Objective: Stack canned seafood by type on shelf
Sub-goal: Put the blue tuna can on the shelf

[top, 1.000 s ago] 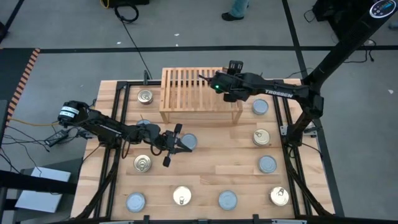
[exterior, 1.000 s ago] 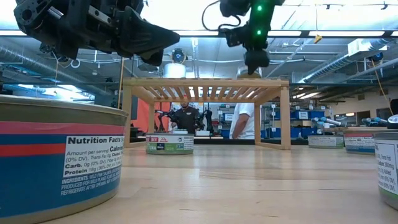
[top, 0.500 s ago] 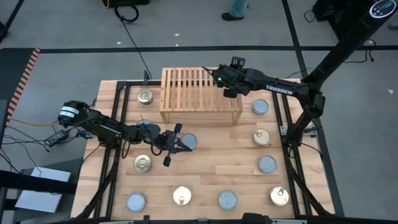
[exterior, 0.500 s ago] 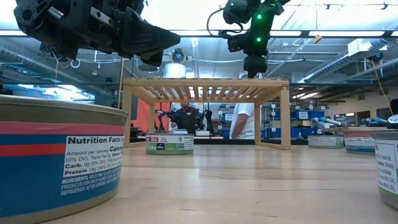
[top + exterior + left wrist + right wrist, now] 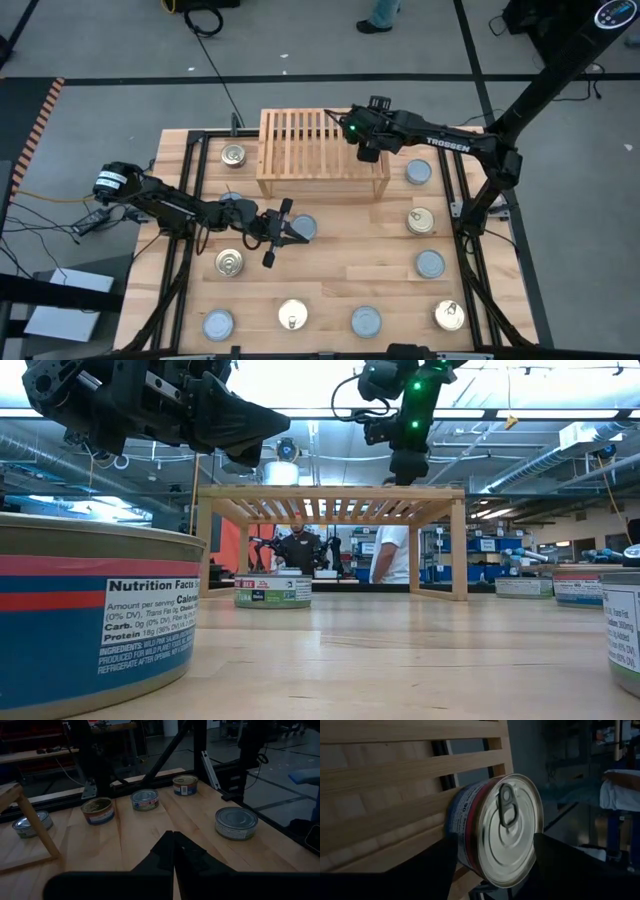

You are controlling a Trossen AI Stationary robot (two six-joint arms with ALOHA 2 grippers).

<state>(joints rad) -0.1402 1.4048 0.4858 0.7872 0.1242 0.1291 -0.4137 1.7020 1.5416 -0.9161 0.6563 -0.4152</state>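
Two dark jointed arms: the right arm (image 5: 450,147) bears white lettering and a green indicator light (image 5: 352,126); the left arm (image 5: 165,203) carries a round white label (image 5: 108,181).

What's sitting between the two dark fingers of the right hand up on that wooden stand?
A tin with a pull-tab lid, resting on the shelf slats, between the right hand's fingers; the right wrist view shows it.

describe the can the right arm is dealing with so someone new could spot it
Start at the light wooden slatted shelf at the table's far middle. On its slatted top, near the right end, a short round metal tin with a silver pull-tab lid sits between the fingers of the right end effector. It is the only tin up on the shelf; the rest stand on the tabletop.
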